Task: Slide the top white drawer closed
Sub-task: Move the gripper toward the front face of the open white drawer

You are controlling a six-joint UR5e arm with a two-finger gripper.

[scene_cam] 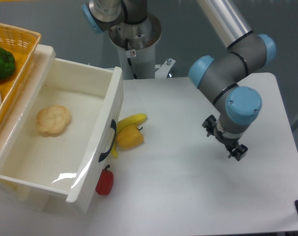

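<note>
**Drawer open, gripper apart**

The drawer [55,137] is seen pulled far out at the left, a bread roll [53,119] lying inside. The gripper [224,138] is held over the table [188,187], well to the right; its fingers are parted. A banana [131,120] and peppers lie beside the handle [108,140].

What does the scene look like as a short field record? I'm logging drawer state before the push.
drawer: top white drawer pulled fully out, black handle on its front
drawer contents: one round pale bread-like item
claw: above bare table, far right of the drawer, touching nothing; open
near drawer front: banana, yellow pepper, red pepper
basket: holds green pepper
</note>
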